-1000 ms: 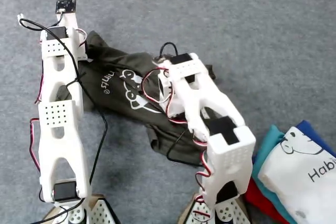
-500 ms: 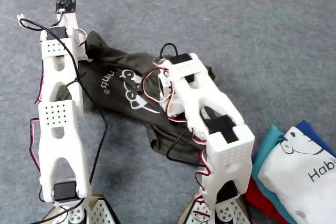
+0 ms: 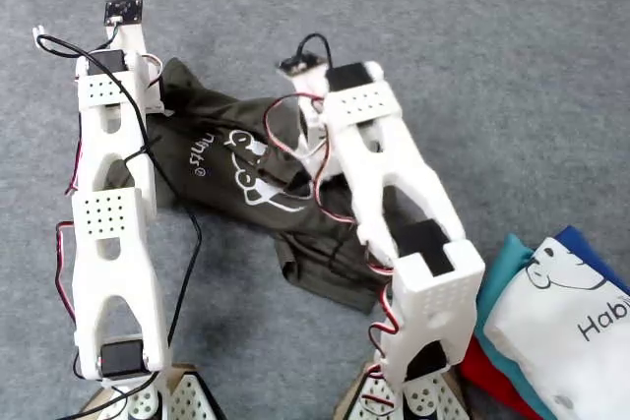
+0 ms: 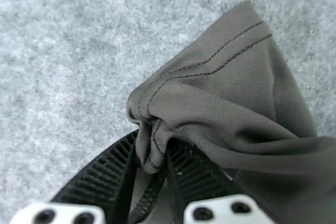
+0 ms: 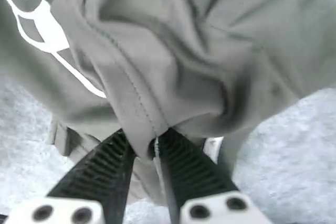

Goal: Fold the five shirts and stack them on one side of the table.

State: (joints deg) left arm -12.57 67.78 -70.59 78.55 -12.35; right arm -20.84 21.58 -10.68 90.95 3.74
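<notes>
A dark olive shirt (image 3: 231,159) with a white print lies crumpled in the middle of the grey table. My left gripper (image 4: 152,163) is shut on a hemmed corner of the olive shirt (image 4: 231,114), at the shirt's far left end (image 3: 177,81) in the high view. My right gripper (image 5: 148,148) is shut on a stitched fold of the same shirt (image 5: 173,66) and holds it lifted above the table, near the shirt's upper right part (image 3: 295,130). A stack of folded shirts (image 3: 551,327) sits at the table's right front.
The stack shows a white shirt on top, with teal, blue and red ones under it (image 3: 487,366). The grey table surface (image 3: 512,76) stretches bare to the back and right. Red and black cables (image 3: 187,243) hang along both arms.
My right arm has moved toward the back of the table, pulling its fold of the olive shirt up and away. The left arm has kept still.
</notes>
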